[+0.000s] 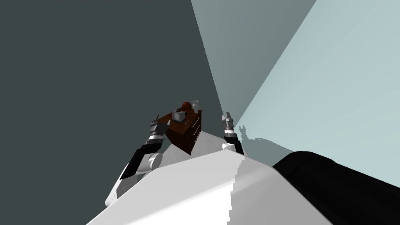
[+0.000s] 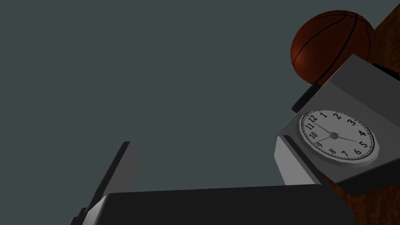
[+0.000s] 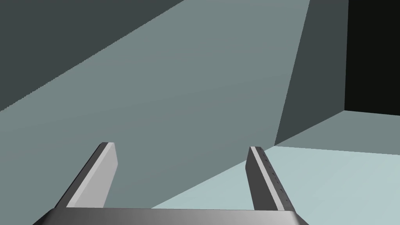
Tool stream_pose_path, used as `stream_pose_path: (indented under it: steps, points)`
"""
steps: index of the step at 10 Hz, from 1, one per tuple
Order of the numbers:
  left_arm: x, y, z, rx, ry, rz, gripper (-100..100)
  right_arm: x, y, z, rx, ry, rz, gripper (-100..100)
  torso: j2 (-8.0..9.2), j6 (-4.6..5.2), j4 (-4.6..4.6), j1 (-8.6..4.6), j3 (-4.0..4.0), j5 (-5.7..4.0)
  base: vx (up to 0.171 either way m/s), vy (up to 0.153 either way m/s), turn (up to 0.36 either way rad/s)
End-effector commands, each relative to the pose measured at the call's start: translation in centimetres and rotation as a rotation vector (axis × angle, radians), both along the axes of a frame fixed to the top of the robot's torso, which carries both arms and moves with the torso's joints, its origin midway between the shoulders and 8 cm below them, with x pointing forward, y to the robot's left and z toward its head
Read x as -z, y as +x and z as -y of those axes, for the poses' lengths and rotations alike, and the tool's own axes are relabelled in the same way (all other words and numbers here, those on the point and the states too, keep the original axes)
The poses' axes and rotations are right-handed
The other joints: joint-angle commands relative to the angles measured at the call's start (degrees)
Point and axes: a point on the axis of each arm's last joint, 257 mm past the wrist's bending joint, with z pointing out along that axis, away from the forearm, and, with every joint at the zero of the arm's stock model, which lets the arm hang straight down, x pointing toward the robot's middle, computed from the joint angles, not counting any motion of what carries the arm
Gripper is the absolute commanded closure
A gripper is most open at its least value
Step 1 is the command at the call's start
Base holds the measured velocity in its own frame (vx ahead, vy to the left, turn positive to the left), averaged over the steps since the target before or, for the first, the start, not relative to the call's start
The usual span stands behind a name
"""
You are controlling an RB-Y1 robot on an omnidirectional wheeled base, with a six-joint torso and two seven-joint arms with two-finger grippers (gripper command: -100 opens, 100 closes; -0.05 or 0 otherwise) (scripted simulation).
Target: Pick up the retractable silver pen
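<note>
Pincers spread open on both arms beside a brown chest of drawers [image 1: 186, 136]. The left pincer [image 1: 156, 118] hangs just beside the chest's left end with its fingers [image 2: 125, 168] wide apart and nothing between them. One finger is close in front of a grey cube clock [image 2: 336, 134] standing on the chest's top. A rust-coloured basketball [image 2: 332, 43] sits behind the clock on the same top, and a pale jar [image 1: 195, 104] stands near the ball. The right pincer [image 1: 226, 116] is off the chest's right side, apart from it, fingers [image 3: 106, 174] likewise open and empty. Where the silver pen lies about the chest cannot be told.
</note>
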Motion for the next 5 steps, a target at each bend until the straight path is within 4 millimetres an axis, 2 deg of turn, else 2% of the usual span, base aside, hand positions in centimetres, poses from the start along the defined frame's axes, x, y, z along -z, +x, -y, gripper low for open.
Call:
stream_pose_path:
  steps: [1, 5]
  points:
    - [1.0, 0.5, 0.1, 0.013, -0.018, -0.047, -100, 0.0, 0.0, 0.0, 0.0, 0.0, 0.0, 0, 0.0, 0.0, 0.0, 0.0, 0.0, 0.0, -0.039, 0.003, -0.034]
    - [3.4, 2.1, 0.3, 0.056, -0.087, -0.16, -100, 0.0, 0.0, 0.0, 0.0, 0.0, 0.0, 0, -0.02, 0.0, -0.01, -0.02, -0.01, 0.0, -0.037, -0.004, -0.044]
